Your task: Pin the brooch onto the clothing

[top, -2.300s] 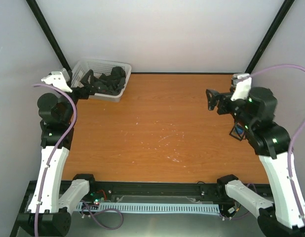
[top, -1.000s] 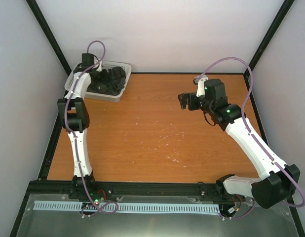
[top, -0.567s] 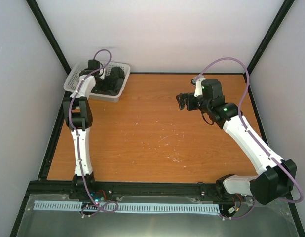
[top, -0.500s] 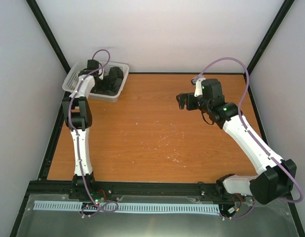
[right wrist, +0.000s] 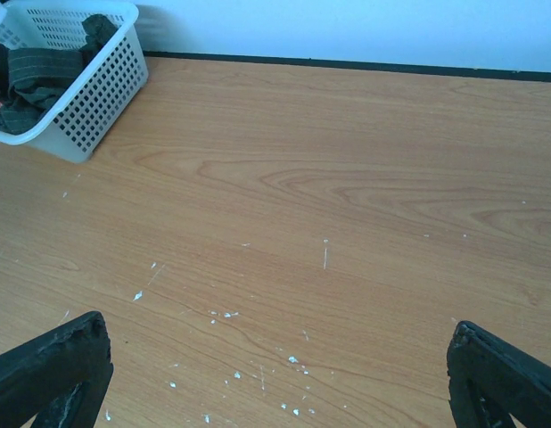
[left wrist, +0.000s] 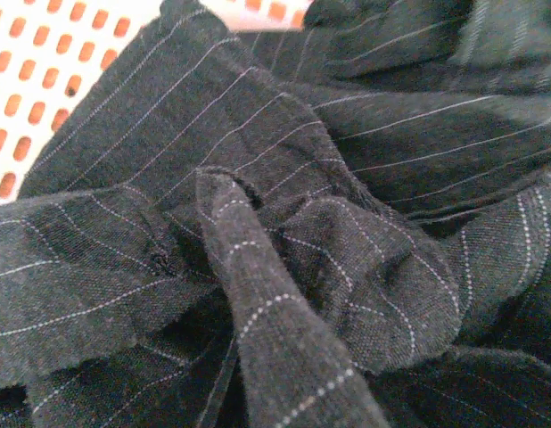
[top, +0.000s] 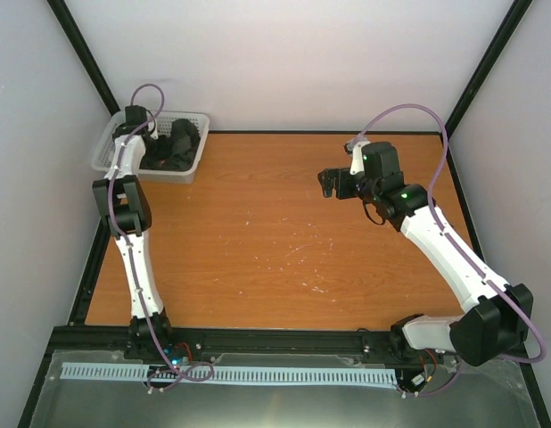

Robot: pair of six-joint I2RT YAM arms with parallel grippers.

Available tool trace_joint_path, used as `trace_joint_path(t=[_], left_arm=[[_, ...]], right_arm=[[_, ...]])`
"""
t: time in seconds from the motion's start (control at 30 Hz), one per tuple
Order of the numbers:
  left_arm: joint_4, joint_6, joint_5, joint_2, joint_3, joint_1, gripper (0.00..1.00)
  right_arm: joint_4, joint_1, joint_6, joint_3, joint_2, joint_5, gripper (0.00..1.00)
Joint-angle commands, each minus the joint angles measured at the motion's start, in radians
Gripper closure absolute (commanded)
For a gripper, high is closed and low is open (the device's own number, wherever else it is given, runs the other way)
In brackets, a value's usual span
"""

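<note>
The clothing [top: 173, 147] is a dark pinstriped bundle in a white mesh basket [top: 194, 153] at the table's far left corner. My left gripper [top: 149, 140] reaches down into that basket. In the left wrist view the clothing [left wrist: 347, 267] fills the frame, and a ridge of it rises toward the camera where my jaws close; the fingers themselves are hidden by cloth. My right gripper [top: 327, 183] hovers open over the right half of the table, its fingertips [right wrist: 53, 370] wide apart with nothing between them. The brooch is out of view.
The orange wooden table [top: 284, 232] carries small white flecks near its middle. The basket [right wrist: 106, 98] also shows in the right wrist view at the top left, with the clothing [right wrist: 30, 76] inside. Grey walls and black frame posts close in the back and sides.
My left gripper has closed inside the basket, and the basket has slid left toward the wall with the arm. The right arm has moved lower and to the left.
</note>
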Motion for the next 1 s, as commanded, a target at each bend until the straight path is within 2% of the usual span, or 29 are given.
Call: trace_joint_path(t=[0.0, 0.2, 0.33, 0.53, 0.77, 0.97], left_arm=[[0.029, -0.032, 0.070, -0.144, 0.087, -0.012, 0.86], [0.077, -0.056, 0.110, -0.315, 0.103, -0.013, 0.99], [0.123, -0.081, 0.198, -0.458, 0.095, -0.014, 0.99], [0.299, -0.123, 0.437, -0.699, 0.041, -0.033, 0.99], [0.683, -0.228, 0.697, -1.017, -0.198, -0.117, 0.99], [0.892, -0.370, 0.794, -1.131, -0.492, -0.137, 0.99]], right_arm=[[-0.008, 0.001, 0.007, 0.036, 0.010, 0.021, 0.00], [-0.014, 0.001, 0.013, 0.043, 0.018, 0.013, 0.00], [-0.018, 0.001, 0.019, 0.051, 0.021, 0.012, 0.00], [-0.021, 0.001, 0.032, 0.056, 0.027, 0.001, 0.00], [-0.026, 0.001, 0.036, 0.071, 0.026, -0.005, 0.00], [-0.020, 0.001, 0.041, 0.062, -0.005, -0.007, 0.00]])
